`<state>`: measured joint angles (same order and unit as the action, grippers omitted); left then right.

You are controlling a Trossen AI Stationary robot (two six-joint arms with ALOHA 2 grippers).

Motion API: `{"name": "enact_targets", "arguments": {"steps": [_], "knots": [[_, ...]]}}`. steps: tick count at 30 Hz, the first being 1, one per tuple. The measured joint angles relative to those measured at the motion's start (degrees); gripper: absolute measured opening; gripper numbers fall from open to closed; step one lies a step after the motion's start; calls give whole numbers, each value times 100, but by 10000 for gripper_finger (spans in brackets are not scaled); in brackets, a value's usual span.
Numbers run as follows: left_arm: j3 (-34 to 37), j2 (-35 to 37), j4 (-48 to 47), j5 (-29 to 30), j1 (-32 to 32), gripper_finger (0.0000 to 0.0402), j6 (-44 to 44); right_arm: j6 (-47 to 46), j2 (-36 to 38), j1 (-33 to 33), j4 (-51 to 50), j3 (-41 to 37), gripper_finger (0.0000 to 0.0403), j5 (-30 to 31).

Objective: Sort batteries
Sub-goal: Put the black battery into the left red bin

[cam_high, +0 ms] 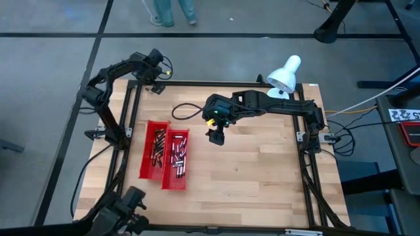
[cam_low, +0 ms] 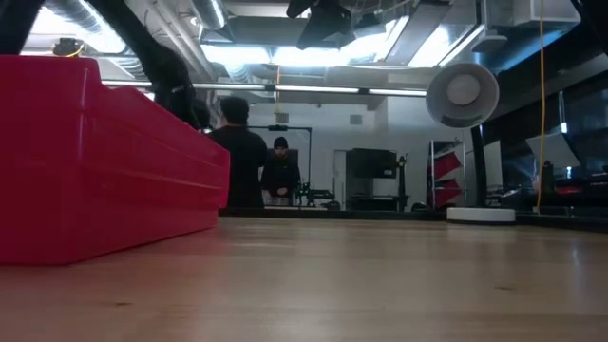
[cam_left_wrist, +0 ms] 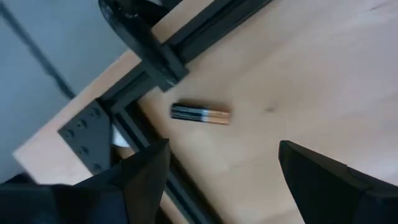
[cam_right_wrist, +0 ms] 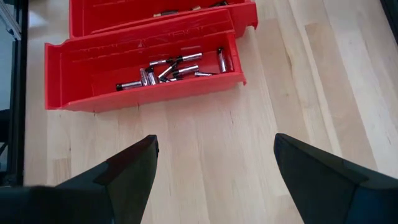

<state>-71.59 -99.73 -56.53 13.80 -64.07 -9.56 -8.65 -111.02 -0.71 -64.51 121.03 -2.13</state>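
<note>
A single black-and-copper battery point(cam_left_wrist: 200, 114) lies flat on the wooden table by the black frame's far left corner. My left gripper point(cam_left_wrist: 224, 149) hovers open above it, pointing steeply down, one finger to each side and nearer than the battery; it touches nothing. In the high view this gripper point(cam_high: 158, 71) is at the table's far left corner. Two red trays point(cam_high: 146, 156) point(cam_high: 177, 186) stand side by side left of centre, each holding several batteries point(cam_right_wrist: 171, 70). My right gripper point(cam_high: 215, 136) point(cam_right_wrist: 216, 142) hangs open over the table's middle, right of the trays.
A black frame point(cam_high: 133, 98) runs round the table, with a corner bracket point(cam_left_wrist: 84, 130) close to the loose battery. A black cable point(cam_high: 187, 110) loops from my right arm's wrist, above the table. A white lamp point(cam_high: 287, 75) stands at the far right. Two people point(cam_low: 249, 157) stand in the room beyond.
</note>
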Motion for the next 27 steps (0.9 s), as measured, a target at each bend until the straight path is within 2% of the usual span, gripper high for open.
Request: {"name": "enact_targets", "arguments": {"steps": [7, 12, 20, 27], "knots": [[-93, -705, 24, 685, 66, 290, -398, -13, 0, 0, -1, 0, 321, 0], [-293, -934, -88, 647, 7, 290, -558, -2, 0, 0, -7, 0, 321, -144], [-498, -970, -151, 156, -142, 290, -555, 1, 0, 0, -51, 0, 321, -233], [-510, -1297, -146, 341, -105, 290, -713, 31, 0, 0, -130, 0, 321, -364]]}}
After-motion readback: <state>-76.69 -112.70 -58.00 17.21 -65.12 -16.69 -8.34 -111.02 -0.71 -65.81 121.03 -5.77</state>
